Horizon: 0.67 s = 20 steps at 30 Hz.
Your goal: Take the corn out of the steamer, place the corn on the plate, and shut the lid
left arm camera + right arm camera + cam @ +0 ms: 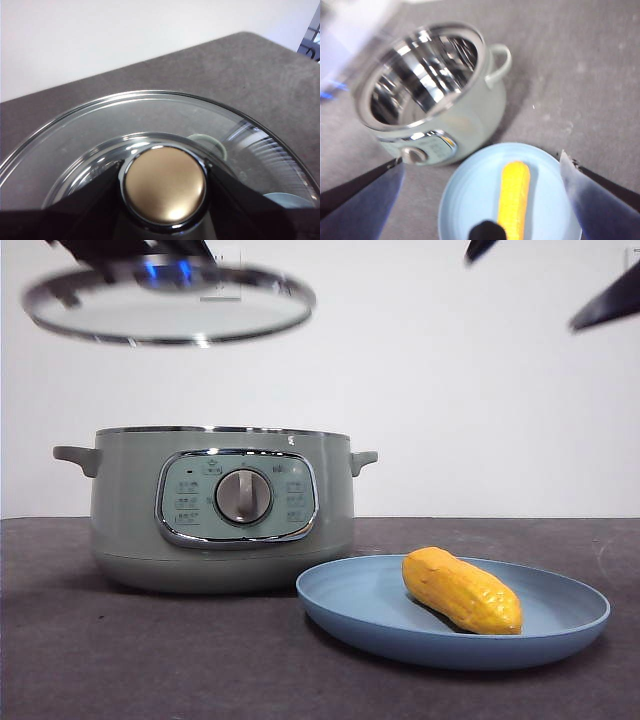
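Observation:
The glass lid (168, 305) hangs in the air above the left part of the steamer (220, 510). My left gripper (165, 186) is shut on the lid's round knob (165, 182), and in the front view only its dark jaws show at the top edge. The steamer's shiny metal inside (425, 75) is open, with nothing in it as far as it shows. The yellow corn (460, 590) lies on the light-blue plate (360, 605), right of the steamer. My right gripper (481, 159) hovers open high above the plate (465, 200) and corn (515, 192), holding nothing.
The dark grey table (150, 670) runs back to a white wall. The plate's rim sits close to the steamer's front right base. The steamer's side handles (75, 455) stick out left and right.

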Tool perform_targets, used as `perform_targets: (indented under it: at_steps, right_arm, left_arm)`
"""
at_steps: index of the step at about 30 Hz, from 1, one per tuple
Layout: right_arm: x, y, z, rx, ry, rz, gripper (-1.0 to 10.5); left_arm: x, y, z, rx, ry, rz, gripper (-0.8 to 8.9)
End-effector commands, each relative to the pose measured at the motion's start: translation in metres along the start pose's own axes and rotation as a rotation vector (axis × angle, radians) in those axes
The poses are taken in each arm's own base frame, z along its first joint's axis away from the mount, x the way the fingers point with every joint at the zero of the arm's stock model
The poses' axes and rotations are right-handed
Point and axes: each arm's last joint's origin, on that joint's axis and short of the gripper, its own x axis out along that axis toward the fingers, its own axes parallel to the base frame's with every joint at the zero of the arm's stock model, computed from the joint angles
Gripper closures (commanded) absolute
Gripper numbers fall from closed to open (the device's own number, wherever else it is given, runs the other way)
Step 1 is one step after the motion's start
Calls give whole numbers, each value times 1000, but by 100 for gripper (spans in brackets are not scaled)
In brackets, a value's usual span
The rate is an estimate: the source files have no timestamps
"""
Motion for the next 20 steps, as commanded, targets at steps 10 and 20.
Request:
perform_targets:
  at_steps: [10, 20]
  right_arm:
    - [-33, -2, -8, -4, -24, 3, 379]
    - [-33, -3, -11, 0, 6, -3, 379]
  left_arm:
    - [55, 5, -14, 43, -26, -23, 822]
    - [78, 10, -27, 41, -2, -21, 822]
